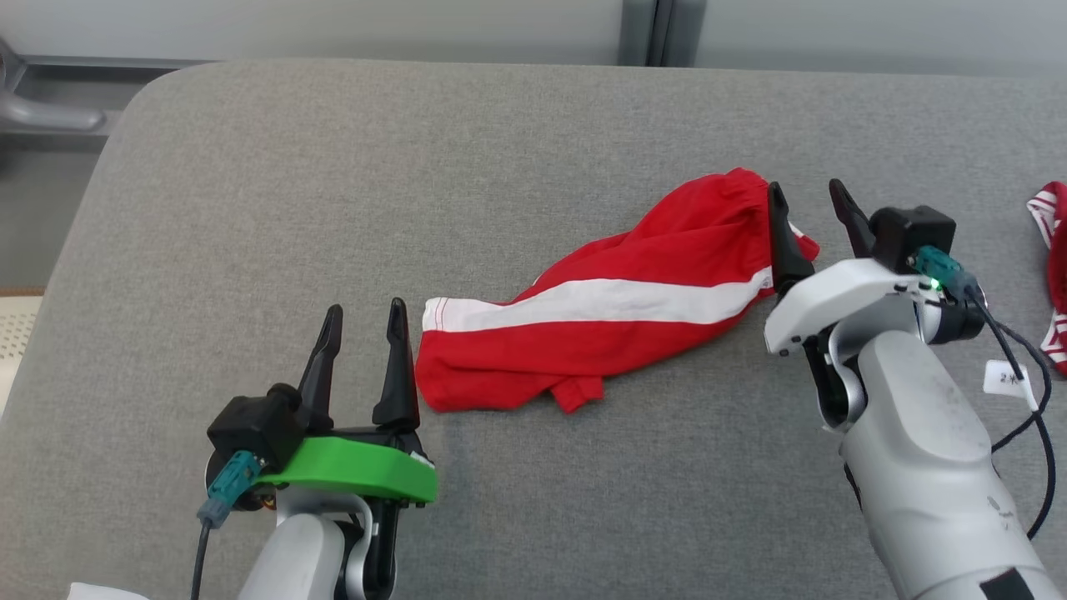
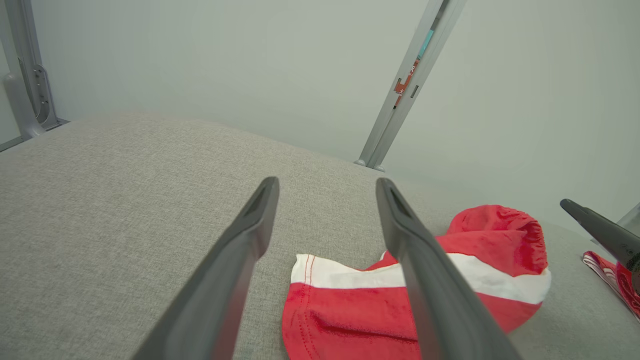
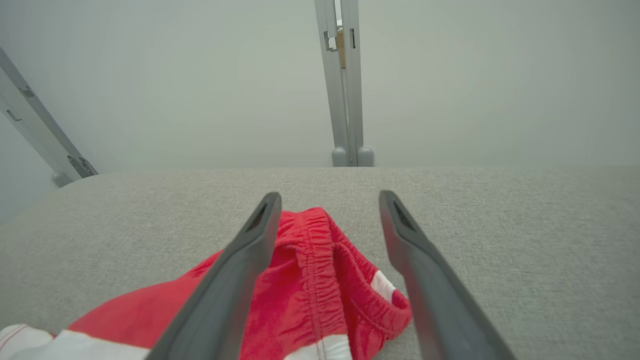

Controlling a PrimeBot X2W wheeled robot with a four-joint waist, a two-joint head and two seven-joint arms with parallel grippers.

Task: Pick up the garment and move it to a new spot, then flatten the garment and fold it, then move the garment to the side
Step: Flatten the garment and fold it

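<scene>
My right gripper (image 1: 807, 193) stood wide, the gathered elastic waistband of the red shorts (image 1: 617, 325) loose between its fingers. My left gripper (image 1: 365, 310) stood wide beside the white-striped hem. The shorts lay crumpled on grey woven padding (image 1: 333, 183) with a rounded corner. Behind were a pale matte wall and a metal post (image 3: 344, 90).

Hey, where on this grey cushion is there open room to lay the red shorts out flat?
Widest bare patch: the left half of the grey cushion, from the left pincer to the back edge. Also the near strip between both arms, below the red shorts. Crowded on the right: right pincer, striped cloth.
</scene>
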